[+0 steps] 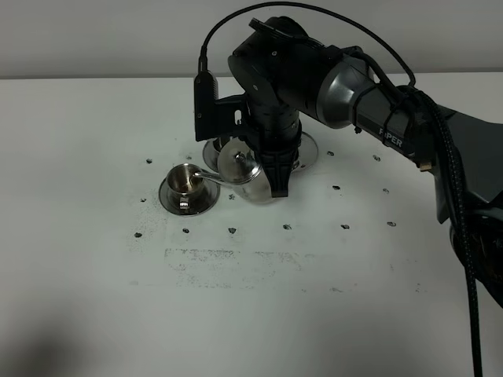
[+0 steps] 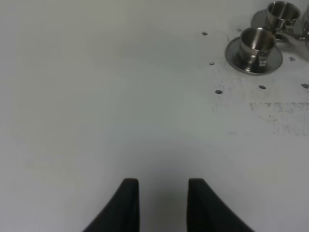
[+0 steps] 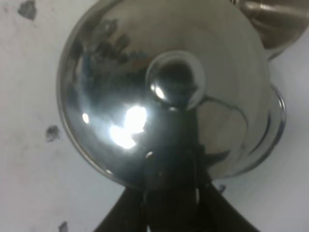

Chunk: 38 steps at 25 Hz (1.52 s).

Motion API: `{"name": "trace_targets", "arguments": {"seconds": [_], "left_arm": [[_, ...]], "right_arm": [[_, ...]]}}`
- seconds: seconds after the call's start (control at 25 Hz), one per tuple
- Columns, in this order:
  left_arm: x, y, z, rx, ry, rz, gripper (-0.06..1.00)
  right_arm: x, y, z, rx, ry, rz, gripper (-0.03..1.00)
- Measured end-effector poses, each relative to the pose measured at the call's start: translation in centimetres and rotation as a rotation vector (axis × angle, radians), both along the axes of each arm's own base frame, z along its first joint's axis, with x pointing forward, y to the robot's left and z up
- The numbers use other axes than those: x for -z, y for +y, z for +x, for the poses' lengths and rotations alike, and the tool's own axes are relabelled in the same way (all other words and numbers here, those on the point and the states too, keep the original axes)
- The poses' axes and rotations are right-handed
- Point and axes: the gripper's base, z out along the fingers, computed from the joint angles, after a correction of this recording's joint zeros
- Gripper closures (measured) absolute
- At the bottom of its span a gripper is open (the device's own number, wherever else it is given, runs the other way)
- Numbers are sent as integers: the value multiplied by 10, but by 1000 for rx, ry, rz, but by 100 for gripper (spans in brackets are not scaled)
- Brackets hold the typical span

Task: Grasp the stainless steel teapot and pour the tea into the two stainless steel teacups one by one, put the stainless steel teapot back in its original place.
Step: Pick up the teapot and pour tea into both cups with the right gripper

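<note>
A white bench (image 1: 259, 314), flecked with dark marks, carries everything. The right pincer (image 1: 275, 177) pinches the teapot (image 1: 245, 177) at its handle side, holding it off the bench and tipped so that the spout reaches over the nearer cup (image 1: 187, 179). That is the tilt pouring calls for, though no tea can be made out. The second cup (image 2: 282, 12) stands just behind. The bare saucer (image 1: 311, 146) beyond the arm looks kept free for the pot's return. The left pincer (image 2: 163, 208) hangs spread and empty, well apart. The right arm's casing reads "PIPER" (image 1: 391, 138).
</note>
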Motion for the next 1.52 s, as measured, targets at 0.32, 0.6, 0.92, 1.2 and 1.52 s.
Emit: {"name": "trace_targets", "arguments": {"seconds": [0.32,0.6,0.92,1.2,1.52], "left_arm": [[0,0,0,0,0,0,70],[0,0,0,0,0,0,70],[0,0,0,0,0,0,70],[0,0,0,0,0,0,70],[0,0,0,0,0,0,70]], "right_arm": [[-1,7,-5,-30,-22,-25,74],[-4,8,-5,-40,-59,-61,74],[-12,12,-5,-37,-88,-56,74],[-13,13,-6,-61,-103,-84,74],[-14,15,-7,-78,-122,-106,74]]}}
